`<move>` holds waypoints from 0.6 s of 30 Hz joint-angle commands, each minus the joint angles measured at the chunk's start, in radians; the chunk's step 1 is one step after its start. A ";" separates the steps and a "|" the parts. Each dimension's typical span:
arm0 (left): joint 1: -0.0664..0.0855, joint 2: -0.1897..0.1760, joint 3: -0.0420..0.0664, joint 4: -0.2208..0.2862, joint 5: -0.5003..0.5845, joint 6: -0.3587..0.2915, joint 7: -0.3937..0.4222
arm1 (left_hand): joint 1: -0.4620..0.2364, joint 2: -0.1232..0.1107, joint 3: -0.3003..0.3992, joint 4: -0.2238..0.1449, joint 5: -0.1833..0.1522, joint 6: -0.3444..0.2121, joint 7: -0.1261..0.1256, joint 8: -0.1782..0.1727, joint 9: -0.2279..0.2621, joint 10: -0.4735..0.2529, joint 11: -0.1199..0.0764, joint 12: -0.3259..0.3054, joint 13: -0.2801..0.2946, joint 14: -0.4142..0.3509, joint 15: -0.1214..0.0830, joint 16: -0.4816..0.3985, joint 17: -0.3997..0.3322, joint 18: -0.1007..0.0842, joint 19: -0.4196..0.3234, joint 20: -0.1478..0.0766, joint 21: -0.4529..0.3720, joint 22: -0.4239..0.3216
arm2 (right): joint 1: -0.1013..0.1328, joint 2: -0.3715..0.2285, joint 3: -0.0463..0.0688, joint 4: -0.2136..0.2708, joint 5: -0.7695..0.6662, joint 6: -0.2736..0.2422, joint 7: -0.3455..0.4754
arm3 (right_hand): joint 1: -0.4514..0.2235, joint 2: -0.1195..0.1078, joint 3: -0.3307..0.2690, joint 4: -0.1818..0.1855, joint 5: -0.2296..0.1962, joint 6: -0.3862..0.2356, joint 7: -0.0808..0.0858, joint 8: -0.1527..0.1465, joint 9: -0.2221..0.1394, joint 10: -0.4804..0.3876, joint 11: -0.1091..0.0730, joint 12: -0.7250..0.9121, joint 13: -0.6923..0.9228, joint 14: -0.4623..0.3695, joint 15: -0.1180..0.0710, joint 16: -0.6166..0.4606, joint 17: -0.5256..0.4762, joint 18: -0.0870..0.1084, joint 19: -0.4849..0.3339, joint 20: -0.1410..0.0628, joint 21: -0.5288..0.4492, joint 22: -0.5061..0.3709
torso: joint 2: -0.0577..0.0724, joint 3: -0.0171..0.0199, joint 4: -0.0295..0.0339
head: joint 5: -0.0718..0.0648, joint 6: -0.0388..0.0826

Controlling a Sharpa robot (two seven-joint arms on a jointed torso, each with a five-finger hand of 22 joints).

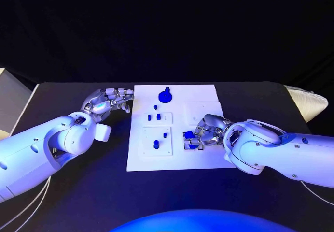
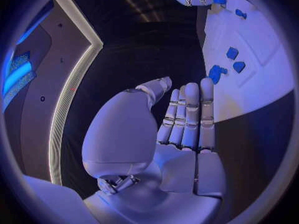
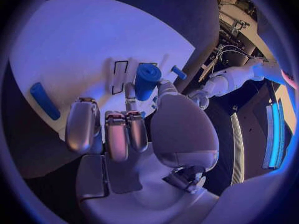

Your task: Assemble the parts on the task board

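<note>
The white task board (image 1: 209, 99) lies in the middle of the black table. On it stand a round blue knob (image 1: 165, 95), a pair of small blue pegs (image 1: 154, 117) and two more pegs (image 1: 156, 143) on a lower plate. My right hand (image 1: 206, 132) is held over the board's right part and pinches a blue cylinder (image 3: 147, 79) between thumb and a finger, right beside a rectangular slot (image 3: 118, 77). My left hand (image 1: 108, 101) hovers at the board's left edge, fingers (image 2: 190, 112) stretched out, holding nothing.
A long blue piece (image 3: 45, 100) and a small blue peg (image 3: 179, 72) lie on the board (image 3: 81, 40) near my right hand. Several blue parts (image 2: 231, 53) show on the board (image 2: 261, 79) beyond my left hand. A white object (image 1: 310, 104) sits at the table's right edge.
</note>
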 commanded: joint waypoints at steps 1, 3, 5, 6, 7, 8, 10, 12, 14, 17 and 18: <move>0.000 0.000 0.001 0.003 0.004 0.015 0.004 | -0.009 -0.002 0.000 0.008 0.007 -0.006 0.002 0.003 -0.001 -0.008 0.001 0.003 -0.001 -0.001 0.003 0.006 0.001 0.006 0.006 -0.001 -0.003 -0.001 | -0.003 0.003 -0.002 0.002 -0.046 -0.009 0.000 | -0.001 0.008 -0.002 0.000 -0.006 0.006 -0.001 0.005 0.002 0.074 -0.007 0.005 0.217 0.095 -0.008 0.007 0.221 -0.021 0.004 -0.001 0.007 0.004 | 0.001 0.0000 -0.0013 | 0.001 -0.001; 0.000 0.000 0.001 0.003 0.004 0.015 0.004 | -0.009 -0.002 0.000 0.008 0.007 -0.006 0.002 0.003 -0.001 -0.008 0.001 0.003 -0.001 -0.001 0.003 0.006 0.001 0.006 0.006 -0.001 -0.003 -0.001 | -0.003 0.003 -0.001 0.003 -0.049 -0.009 0.000 | -0.001 0.008 -0.002 0.000 -0.006 0.007 -0.001 0.005 0.002 0.074 -0.007 0.006 0.217 0.095 -0.008 0.006 0.220 -0.021 0.004 -0.001 0.007 0.004 | 0.000 0.0002 -0.0012 | 0.002 -0.001; 0.000 -0.001 0.001 0.003 0.004 0.015 0.003 | -0.009 -0.002 0.000 0.008 0.007 -0.006 0.002 0.003 -0.001 -0.008 0.001 0.003 -0.001 -0.001 0.003 0.006 0.001 0.006 0.006 -0.001 -0.003 -0.001 | -0.003 0.003 -0.001 0.004 -0.051 -0.003 -0.001 | -0.001 0.008 -0.002 0.000 -0.006 0.007 -0.001 0.005 0.002 0.074 -0.007 0.006 0.217 0.095 -0.008 0.006 0.220 -0.021 0.004 -0.001 0.007 0.004 | 0.000 0.0001 -0.0013 | 0.001 -0.003; -0.001 -0.001 0.001 0.003 0.004 0.015 0.003 | -0.009 -0.002 0.000 0.008 0.007 -0.006 0.002 0.003 -0.001 -0.008 0.001 0.003 -0.001 -0.001 0.003 0.006 0.001 0.006 0.006 -0.001 -0.003 -0.001 | -0.003 0.003 -0.001 0.004 -0.051 0.001 -0.001 | -0.002 0.009 -0.002 0.000 -0.007 0.008 -0.001 0.006 0.002 0.074 -0.007 0.005 0.217 0.095 -0.009 0.006 0.220 -0.021 0.004 -0.001 0.007 0.004 | -0.001 -0.0002 -0.0014 | 0.001 -0.004; -0.001 -0.001 0.001 0.003 0.004 0.015 0.003 | -0.009 -0.002 0.000 0.008 0.007 -0.006 0.002 0.003 -0.001 -0.008 0.001 0.003 -0.001 -0.001 0.003 0.006 0.001 0.006 0.006 -0.001 -0.003 -0.001 | -0.003 0.003 -0.001 0.004 -0.051 0.008 -0.003 | -0.003 0.008 -0.002 0.000 -0.008 0.008 -0.001 0.006 0.003 0.074 -0.007 0.005 0.217 0.095 -0.009 0.006 0.220 -0.020 0.004 -0.001 0.006 0.003 | 0.000 -0.0002 -0.0013 | 0.001 -0.004; -0.001 -0.001 0.001 0.003 0.004 0.015 0.003 | -0.009 -0.002 0.000 0.008 0.007 -0.006 0.002 0.003 -0.001 -0.008 0.001 0.003 -0.001 -0.001 0.003 0.006 0.001 0.006 0.006 -0.001 -0.003 -0.001 | -0.003 0.004 -0.001 0.004 -0.052 0.011 -0.004 | -0.006 0.007 -0.003 0.000 -0.011 0.009 -0.002 0.007 0.003 0.073 -0.007 0.004 0.216 0.095 -0.009 0.006 0.220 -0.020 0.004 -0.001 0.006 0.003 | 0.000 -0.0004 -0.0013 | 0.001 -0.005; -0.001 0.000 0.001 0.003 0.004 0.015 0.003 | -0.009 -0.002 0.000 0.009 0.007 -0.006 0.002 0.004 -0.002 -0.008 0.001 0.003 -0.001 -0.002 0.004 0.006 0.002 0.006 0.006 -0.001 -0.003 -0.001 | -0.003 0.005 -0.001 0.002 -0.054 0.021 -0.008 | -0.016 0.003 -0.008 0.000 -0.024 0.010 -0.002 0.008 0.003 0.072 -0.007 0.000 0.214 0.095 -0.009 0.006 0.219 -0.020 0.003 -0.001 0.003 0.002 | -0.001 -0.0006 -0.0016 | 0.001 -0.005; -0.001 0.000 0.001 0.003 0.004 0.015 0.003 | -0.009 -0.002 0.000 0.009 0.007 -0.006 0.002 0.004 -0.002 -0.008 0.001 0.004 -0.001 -0.002 0.004 0.006 0.002 0.006 0.006 -0.001 -0.003 -0.001 | -0.003 0.006 -0.001 0.001 -0.058 0.024 -0.012 | -0.029 -0.001 -0.015 0.001 -0.050 0.010 -0.002 0.010 0.003 0.071 -0.007 -0.001 0.214 0.095 -0.009 0.006 0.219 -0.020 0.002 -0.001 0.002 0.003 | -0.002 -0.0006 -0.0013 | 0.000 -0.005; -0.001 -0.001 0.001 0.003 0.004 0.015 0.003 | -0.009 -0.002 0.000 0.009 0.007 -0.006 0.002 0.004 -0.002 -0.008 0.001 0.004 -0.001 -0.002 0.004 0.006 0.002 0.006 0.006 -0.001 -0.003 -0.001 | -0.003 0.007 -0.001 0.000 -0.064 0.024 -0.015 | -0.046 -0.005 -0.025 0.001 -0.095 0.011 -0.002 0.013 0.005 0.072 -0.008 -0.002 0.214 0.095 -0.009 0.006 0.218 -0.020 0.002 -0.001 0.002 0.005 | -0.002 -0.0005 -0.0011 | 0.000 -0.005; -0.001 -0.001 0.001 0.003 0.004 0.015 0.003 | -0.009 -0.002 0.000 0.009 0.007 -0.006 0.002 0.004 -0.002 -0.008 0.001 0.004 -0.001 -0.002 0.004 0.006 0.002 0.006 0.006 -0.001 -0.003 -0.001 | -0.003 0.009 -0.001 -0.001 -0.072 0.023 -0.017 | -0.087 -0.018 -0.047 0.003 -0.188 0.011 -0.002 0.019 0.008 0.072 -0.007 -0.004 0.214 0.095 -0.009 0.005 0.218 -0.020 0.001 -0.002 -0.001 0.007 | -0.001 -0.0002 -0.0014 | -0.001 -0.004; -0.001 -0.001 0.001 0.003 0.004 0.014 0.003 | -0.009 -0.002 0.000 0.009 0.007 -0.006 0.002 0.004 -0.002 -0.008 0.001 0.004 -0.001 -0.002 0.004 0.006 0.002 0.006 0.006 -0.001 -0.003 -0.001 | -0.003 0.010 -0.001 -0.001 -0.075 0.023 -0.018 | -0.106 -0.029 -0.056 0.004 -0.236 0.010 -0.002 0.022 0.010 0.072 -0.007 -0.004 0.214 0.095 -0.009 0.005 0.218 -0.019 0.001 -0.001 -0.002 0.008 | -0.002 -0.0002 -0.0014 | -0.001 -0.004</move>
